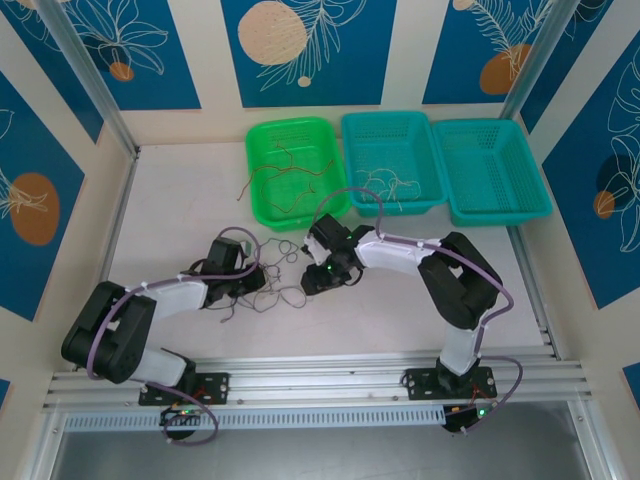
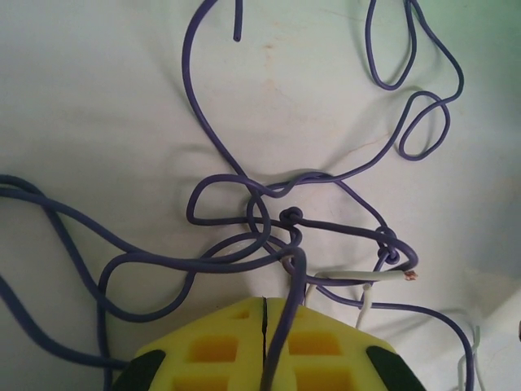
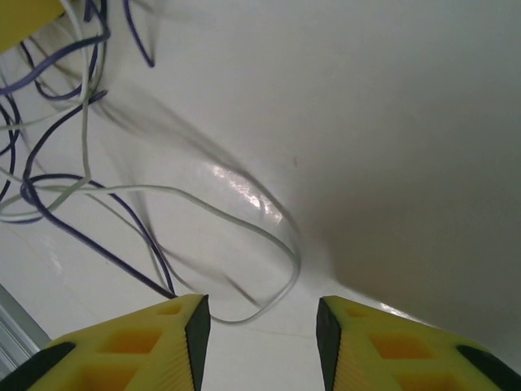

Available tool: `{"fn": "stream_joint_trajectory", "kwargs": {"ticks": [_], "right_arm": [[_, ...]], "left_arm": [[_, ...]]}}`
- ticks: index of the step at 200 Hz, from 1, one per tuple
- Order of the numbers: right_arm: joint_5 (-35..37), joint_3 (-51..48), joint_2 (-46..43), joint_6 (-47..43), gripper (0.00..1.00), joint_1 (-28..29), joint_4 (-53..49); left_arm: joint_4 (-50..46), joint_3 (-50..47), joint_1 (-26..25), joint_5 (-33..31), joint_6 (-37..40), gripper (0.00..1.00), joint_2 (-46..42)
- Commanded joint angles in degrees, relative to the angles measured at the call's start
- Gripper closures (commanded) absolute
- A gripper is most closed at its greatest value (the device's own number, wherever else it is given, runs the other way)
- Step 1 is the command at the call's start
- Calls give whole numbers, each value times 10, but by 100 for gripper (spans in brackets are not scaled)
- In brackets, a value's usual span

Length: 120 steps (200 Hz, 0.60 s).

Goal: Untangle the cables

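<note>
At left, your left tool (image 2: 265,324) is clamped on a purple strand (image 2: 286,300), anchoring the cables (image 1: 278,290) heaped mid-desk (image 1: 380,320). At right, your right tool (image 3: 262,324) stands wide over a whitish loop (image 3: 293,259), probably ready to draw it free.

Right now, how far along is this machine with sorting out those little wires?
Partly done: red-orange wires already lie in the green basket, whitish wires in the middle teal basket. In hand: the left tool is shut on a purple wire running into a knot; the right tool is open above a white wire. Left: the purple and white tangle on the table between the tools.
</note>
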Motion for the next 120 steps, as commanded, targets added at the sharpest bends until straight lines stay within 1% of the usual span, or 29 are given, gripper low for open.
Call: {"fn": "stream_joint_trajectory", "kwargs": {"ticks": [1,20,39,59,77,100,111,120], "right_arm": [[-20,-1,0,-37,54,6,12],[9,4,7,-45,51,15,15],[75,19,24,-57,50,37,14],[129,34,44,-69,52,52,13],[129,30,45,-91,52,63,30],[132,25,42,-108,47,78,45],[136,31,51,-107,47,78,41],[132,36,61,-106,49,80,39]], "left_arm": [[10,-8,5,-7,15,100,12],[18,-9,5,0,14,100,14],[19,-9,5,3,15,100,14],[19,-10,5,1,17,100,10],[23,-12,5,6,21,100,8],[24,-10,5,17,28,100,10],[26,-8,5,26,31,100,16],[27,-6,5,30,32,100,19]]}}
